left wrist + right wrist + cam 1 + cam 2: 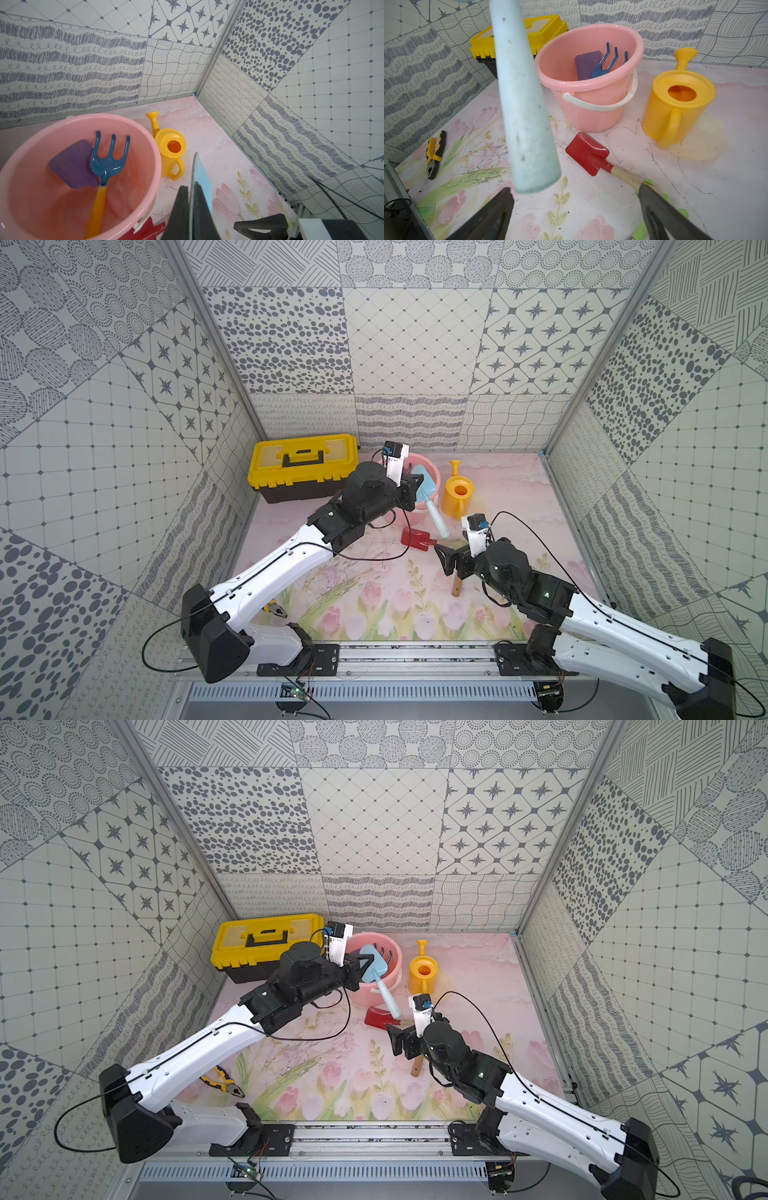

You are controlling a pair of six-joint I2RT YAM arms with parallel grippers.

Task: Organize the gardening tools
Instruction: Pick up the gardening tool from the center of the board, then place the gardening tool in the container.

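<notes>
1. The left gripper [417, 486] hangs at the pink bucket [374, 936], at 12 o'clock on the table. Its jaws are clamped on the blade of the light-blue trowel [428, 489].
2. The trowel is off the table. Its blade is over the bucket's near rim and its handle slants down toward 5 o'clock.
3. The right gripper [574, 190] is at 4 o'clock from the bucket, spread wide with nothing between its fingers. The trowel's handle end sits just in front of them in the right wrist view.
4. The red spade [587, 153] lies flat at 6 o'clock from the bucket. Its wooden handle runs under the right gripper.
5. Inside the bucket, the blue fork [108, 160] and the purple scoop [72, 164] lean together with their heads up.
6. The yellow watering can [457, 493] stands at 3 o'clock from the bucket, just beside it. The toolbox [303, 466] sits closed at 9 o'clock from the bucket.
7. The pliers [222, 1081] lie at 8 o'clock on the table, well apart from the rest.
</notes>
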